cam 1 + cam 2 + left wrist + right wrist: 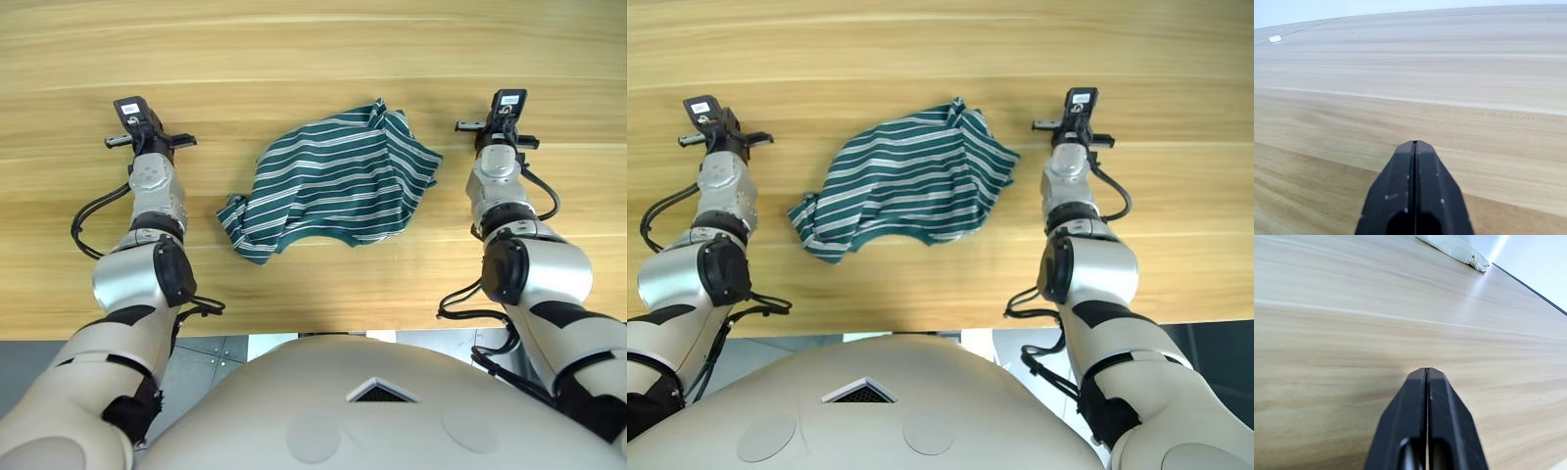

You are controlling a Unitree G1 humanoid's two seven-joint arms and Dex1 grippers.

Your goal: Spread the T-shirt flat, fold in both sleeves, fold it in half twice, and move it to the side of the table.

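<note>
The T-shirt [333, 181] lies crumpled between left gripper [1415, 146] and right gripper [1426, 372]; both are pressed together, empty. Pinching bunched layers could drag the heap instead of spreading it.

Lab or test room, most likely: long wood-grain table [323, 49], grey tiled floor [211, 351] under its near edge, plain pale wall [1540, 262] behind. Nothing homely about it.

- T-shirt [333, 186] is showing dark green with thin white stripes.
- Table [313, 59] is showing light tan wood grain with paler bands.
- Left gripper [1415, 143] and right gripper [1426, 369] are showing matte black.
- Far item [1454, 247] is looking off-white, possibly cloth.
</note>
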